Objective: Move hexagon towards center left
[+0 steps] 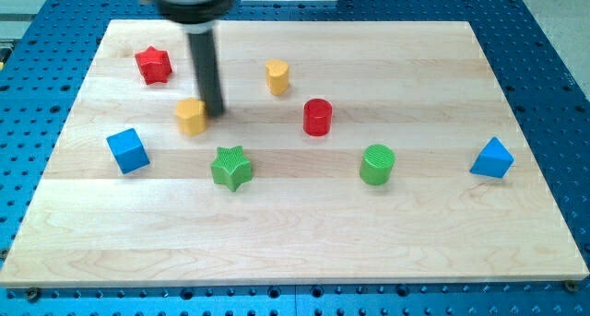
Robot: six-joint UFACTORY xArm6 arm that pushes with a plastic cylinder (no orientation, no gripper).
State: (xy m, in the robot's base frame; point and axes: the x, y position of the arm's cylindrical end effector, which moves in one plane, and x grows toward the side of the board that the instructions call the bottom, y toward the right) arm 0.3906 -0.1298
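Blue cube (127, 150) sat left of frame on bench (295, 251). Red star (154, 64) upper left. Yellow hexagon (192, 116) left of centre, my tip (214, 111) touching its right side. Green star (230, 167) below. No jaws fitted: rod only. Red cylinder (317, 117) near centre.

My tip (214, 111) touches the yellow hexagon block's (191, 116) right side. Leftward, bare wooden worktop (295, 233) lies between the red star block (154, 64) and blue cube block (127, 150).
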